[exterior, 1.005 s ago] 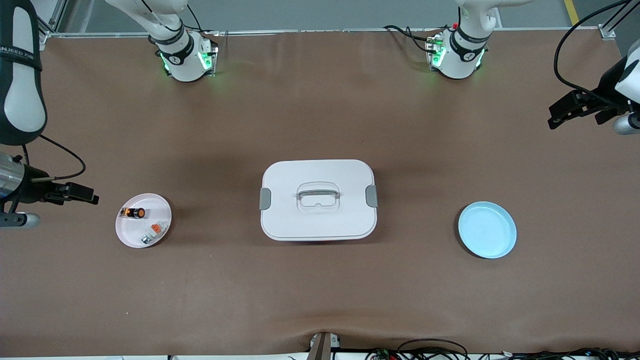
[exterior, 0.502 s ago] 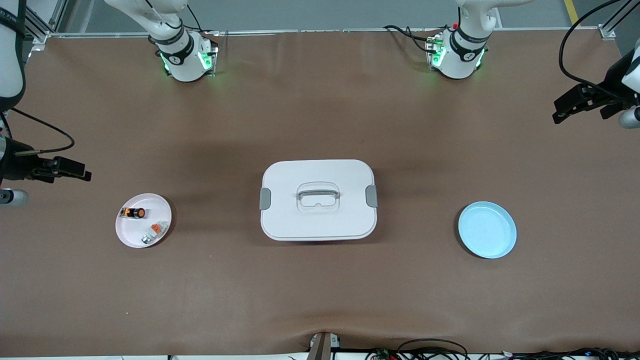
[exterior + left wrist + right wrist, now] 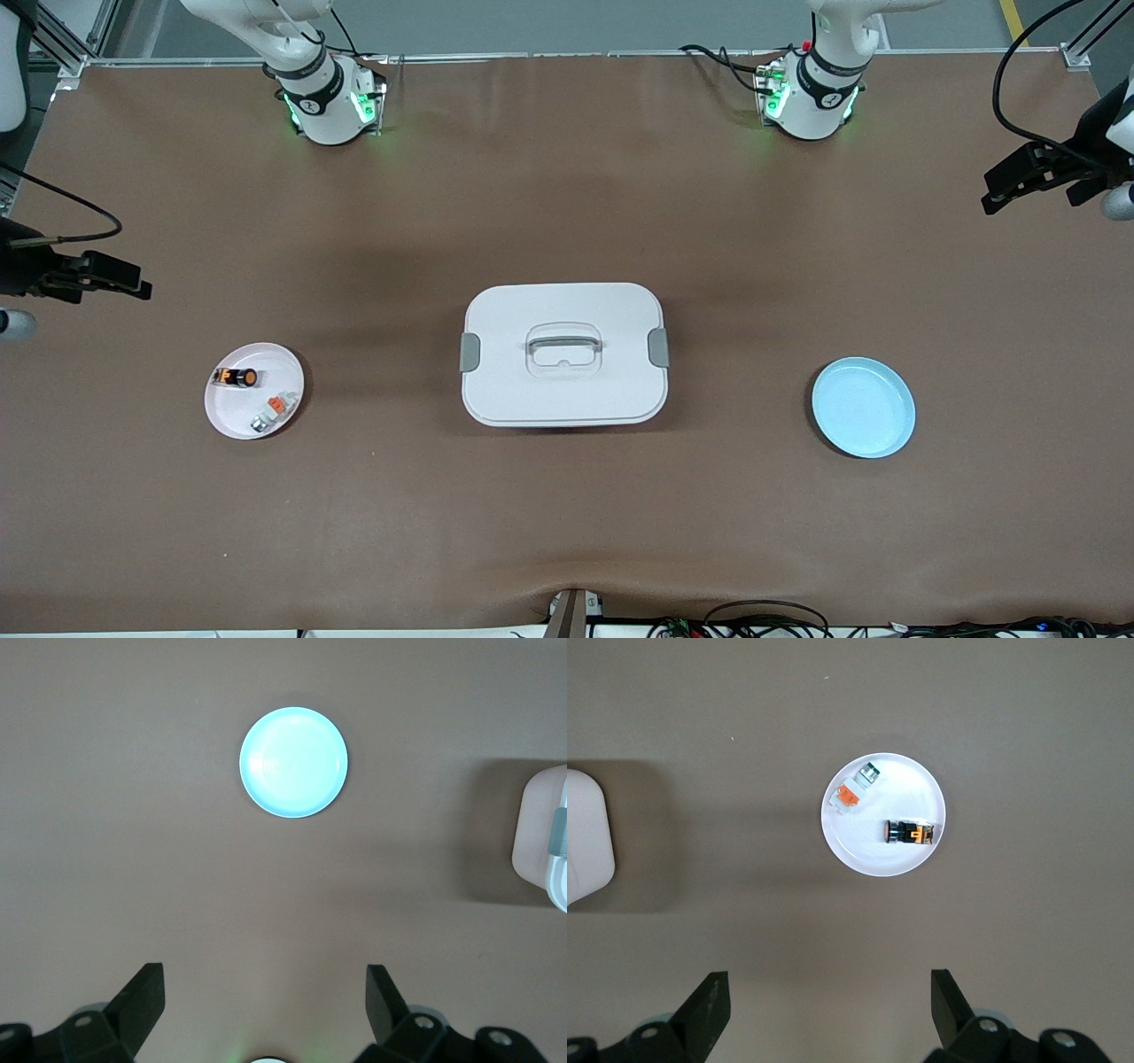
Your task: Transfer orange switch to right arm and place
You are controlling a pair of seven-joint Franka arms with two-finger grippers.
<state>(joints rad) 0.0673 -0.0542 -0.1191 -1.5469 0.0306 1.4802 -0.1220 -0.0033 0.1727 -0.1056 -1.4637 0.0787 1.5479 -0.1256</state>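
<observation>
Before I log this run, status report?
Left hand open, right hand open, both raised at table ends. Orange switch lying in white dish. Nothing blocking.

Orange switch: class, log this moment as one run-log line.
orange switch: on pink plate, placed by right gripper | left gripper: open, over table's left-arm end | right gripper: open, over table's right-arm end

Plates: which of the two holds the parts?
The white plate toward the right arm's end: it holds the orange switch and a small white-grey part. The blue plate has nothing on it.
</observation>
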